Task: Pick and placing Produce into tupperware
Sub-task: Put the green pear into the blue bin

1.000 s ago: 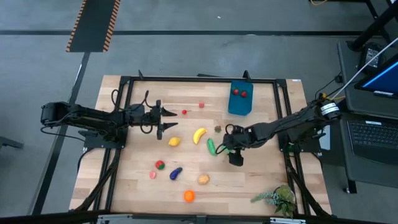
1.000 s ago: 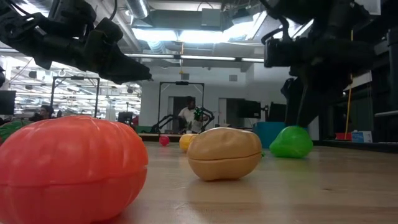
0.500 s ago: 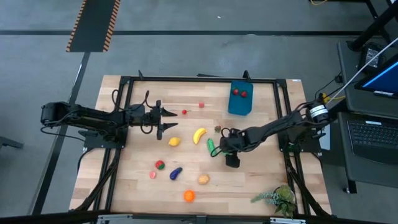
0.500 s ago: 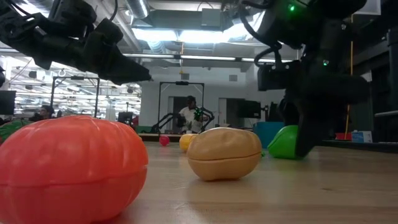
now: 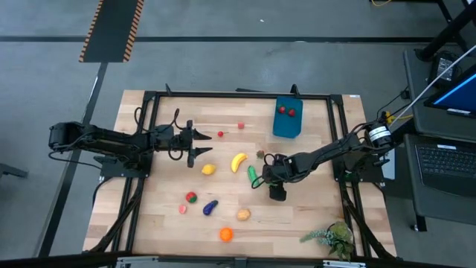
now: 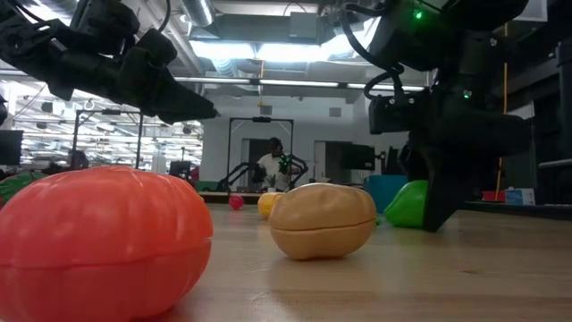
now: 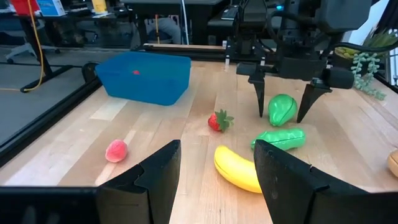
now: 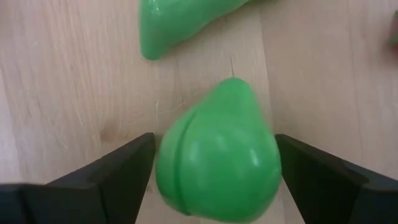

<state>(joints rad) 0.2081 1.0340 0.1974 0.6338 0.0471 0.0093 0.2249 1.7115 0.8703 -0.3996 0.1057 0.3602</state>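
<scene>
A green pear-shaped piece of produce (image 8: 217,155) lies on the wooden table, right of a green cucumber (image 7: 278,138) and a yellow banana (image 7: 236,168). My right gripper (image 7: 283,115) points down over the pear, open. Its fingers (image 8: 112,174) stand low on either side of the pear, and I see no touch. The blue tupperware (image 5: 286,130) stands at the far right with two red pieces inside. My left gripper (image 5: 199,143) waits open above the table's left part.
More produce lies about: a strawberry (image 7: 217,121), a yellow piece (image 5: 208,170), a purple one (image 5: 210,207), a tan one (image 6: 322,219) and an orange one (image 6: 98,241) near the front edge. A leafy sprig (image 5: 331,237) lies at the near right corner. Black rails frame the table.
My right gripper has come down toward the table, staying open. Its fingers now reach down on both sides of the green pear, which has not moved.
</scene>
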